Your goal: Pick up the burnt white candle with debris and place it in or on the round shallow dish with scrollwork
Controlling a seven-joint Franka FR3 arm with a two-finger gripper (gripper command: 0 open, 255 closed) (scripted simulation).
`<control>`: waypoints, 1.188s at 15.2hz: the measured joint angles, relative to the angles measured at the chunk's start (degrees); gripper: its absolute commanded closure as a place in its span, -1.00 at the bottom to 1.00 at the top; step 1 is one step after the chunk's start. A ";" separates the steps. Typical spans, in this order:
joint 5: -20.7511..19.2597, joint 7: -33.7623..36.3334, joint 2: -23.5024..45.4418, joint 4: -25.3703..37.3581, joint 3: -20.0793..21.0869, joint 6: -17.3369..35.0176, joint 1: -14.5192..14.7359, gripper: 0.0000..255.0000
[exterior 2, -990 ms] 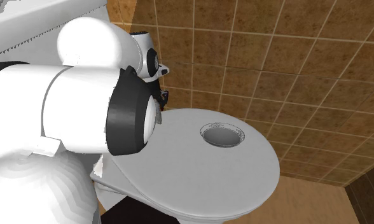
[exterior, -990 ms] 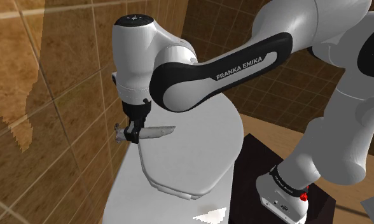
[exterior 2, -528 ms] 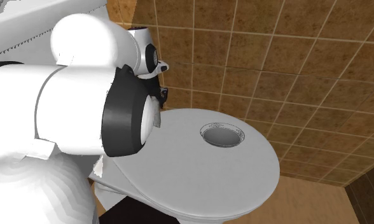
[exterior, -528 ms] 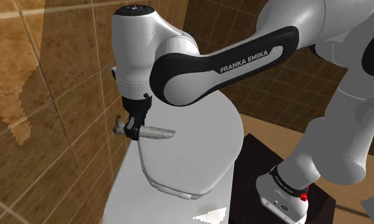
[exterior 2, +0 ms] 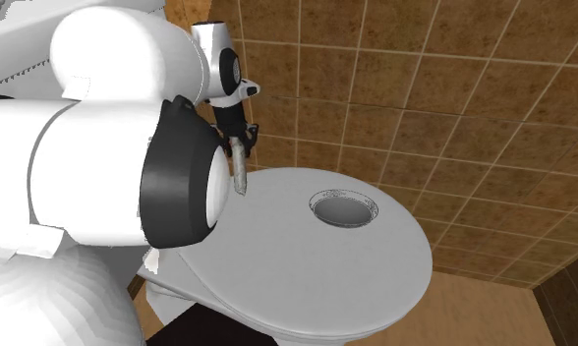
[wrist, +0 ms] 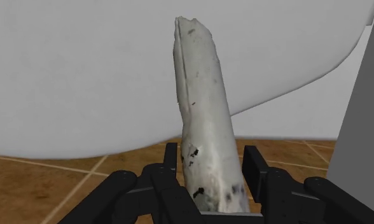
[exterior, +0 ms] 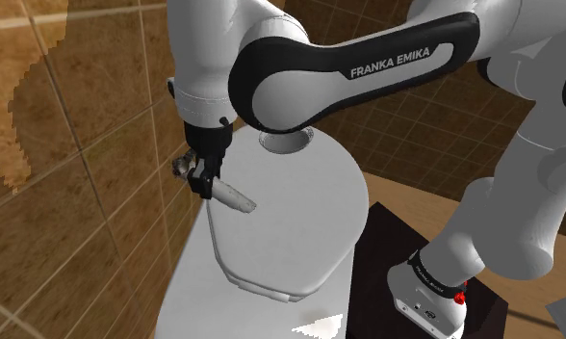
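Grey-white candle [wrist: 201,127] with black specks, brown tiled wall [exterior 2: 454,88]

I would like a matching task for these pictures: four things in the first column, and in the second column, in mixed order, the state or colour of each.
Column A
1. candle
2. dish
3. wall
4. toilet lid

Column B
a. brown tiles
b. empty, sitting on the toilet lid
c. clasped in the gripper, in the air
d. plain white, carrying the dish

Pairs: 1-c, 2-b, 3-a, 4-d
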 measured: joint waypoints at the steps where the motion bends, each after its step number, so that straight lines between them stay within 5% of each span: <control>1: 0.05 -0.14 0.00 0.74 0.01 -0.72 0.01 1.00; 18: 1.89 -2.41 -2.92 9.54 0.37 -11.98 -0.38 1.00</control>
